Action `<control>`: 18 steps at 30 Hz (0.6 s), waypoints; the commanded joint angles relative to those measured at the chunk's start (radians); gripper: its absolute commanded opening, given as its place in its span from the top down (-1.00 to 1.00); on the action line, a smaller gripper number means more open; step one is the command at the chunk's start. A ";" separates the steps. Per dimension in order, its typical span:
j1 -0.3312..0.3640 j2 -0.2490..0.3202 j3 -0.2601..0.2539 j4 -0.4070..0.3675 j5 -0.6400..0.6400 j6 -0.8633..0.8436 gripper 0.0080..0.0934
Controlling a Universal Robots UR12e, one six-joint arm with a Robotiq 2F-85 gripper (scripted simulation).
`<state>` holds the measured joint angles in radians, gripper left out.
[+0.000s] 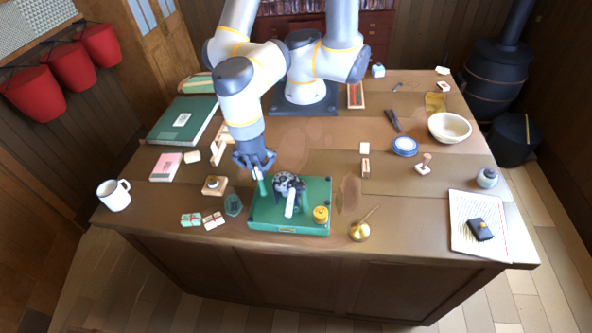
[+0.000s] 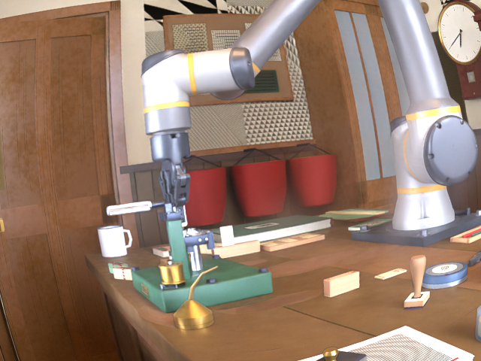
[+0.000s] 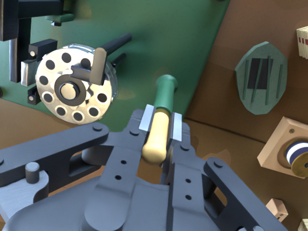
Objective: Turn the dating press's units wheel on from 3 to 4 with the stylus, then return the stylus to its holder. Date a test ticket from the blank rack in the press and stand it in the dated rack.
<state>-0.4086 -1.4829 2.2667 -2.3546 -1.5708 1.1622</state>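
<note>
The stylus point(image 3: 156, 134) has a cream handle and stands upright in its green post holder point(image 3: 165, 93) at the left rear corner of the press's green base point(image 1: 289, 205). The stylus handle is held in my closed gripper point(image 3: 160, 121), directly above the holder point(image 2: 175, 241). The silver units wheel point(image 3: 74, 83), ringed with dark holes, sits just right of the holder. The press lever with its white handle point(image 2: 129, 208) sticks out level towards the desk's front. A green oval ribbed dish point(image 3: 261, 78) lies on the desk beside the base.
A white mug point(image 1: 113, 194) stands at the desk's left edge. Small ticket bundles point(image 1: 202, 220) lie in front of the oval dish. A brass oiler point(image 1: 360, 229) stands right of the base. A spool on a wooden block point(image 1: 214, 184) sits left of it.
</note>
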 commanded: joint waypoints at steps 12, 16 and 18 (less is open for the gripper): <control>0.000 0.000 -0.001 0.000 0.000 0.000 0.25; 0.000 0.000 -0.001 0.000 0.000 0.000 0.20; 0.000 0.000 -0.001 0.000 0.000 0.000 0.20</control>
<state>-0.4086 -1.4829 2.2667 -2.3546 -1.5708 1.1622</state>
